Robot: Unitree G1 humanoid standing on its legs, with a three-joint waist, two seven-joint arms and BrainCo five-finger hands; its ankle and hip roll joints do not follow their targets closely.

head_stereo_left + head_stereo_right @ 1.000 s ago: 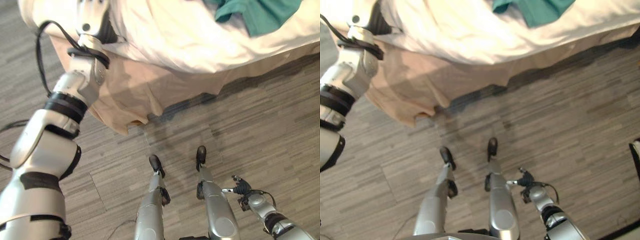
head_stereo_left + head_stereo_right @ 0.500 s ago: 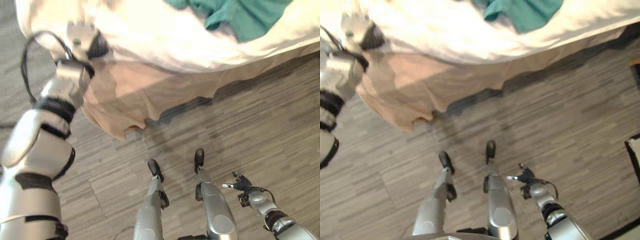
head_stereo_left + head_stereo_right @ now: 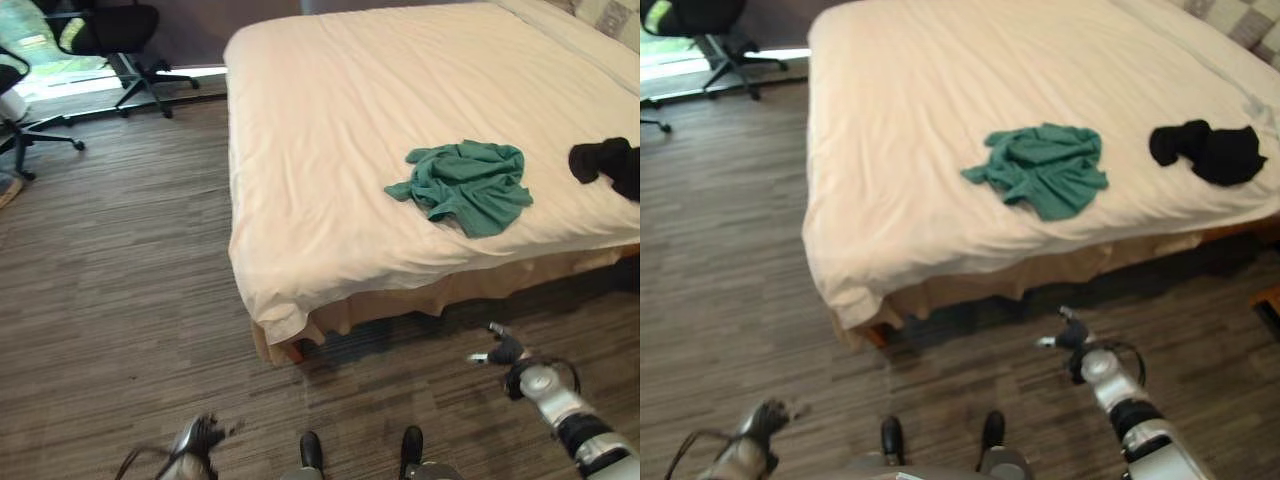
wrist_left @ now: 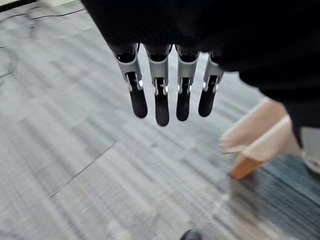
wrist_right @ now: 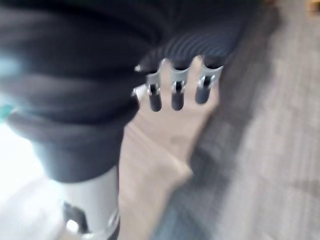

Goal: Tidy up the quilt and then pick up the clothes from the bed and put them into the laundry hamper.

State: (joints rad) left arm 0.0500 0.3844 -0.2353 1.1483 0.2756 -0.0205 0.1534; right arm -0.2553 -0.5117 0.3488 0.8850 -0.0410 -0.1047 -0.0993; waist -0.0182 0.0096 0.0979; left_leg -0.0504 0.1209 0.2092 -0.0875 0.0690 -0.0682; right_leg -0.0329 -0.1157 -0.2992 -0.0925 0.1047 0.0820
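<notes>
The quilt (image 3: 330, 170) lies nearly smooth across the bed (image 3: 970, 290), so you can treat the tidying as done and turn to the clothes. A crumpled green garment (image 3: 1040, 168) sits near the bed's near edge, and a black garment (image 3: 1208, 150) lies well apart from it, toward your right. Both hands hang low over the wood-look floor (image 3: 110, 290) and hold nothing: the left hand (image 4: 165, 95) has its fingers straight and relaxed, and the right hand (image 5: 177, 90) looks the same, fingers loose. No need to step closer before you reach, since the green garment is within range from here. Take it with the right hand, coming down over the bunched middle so the fingers gather several folds at once. The hamper is not in sight, so find it before you carry anything away.
</notes>
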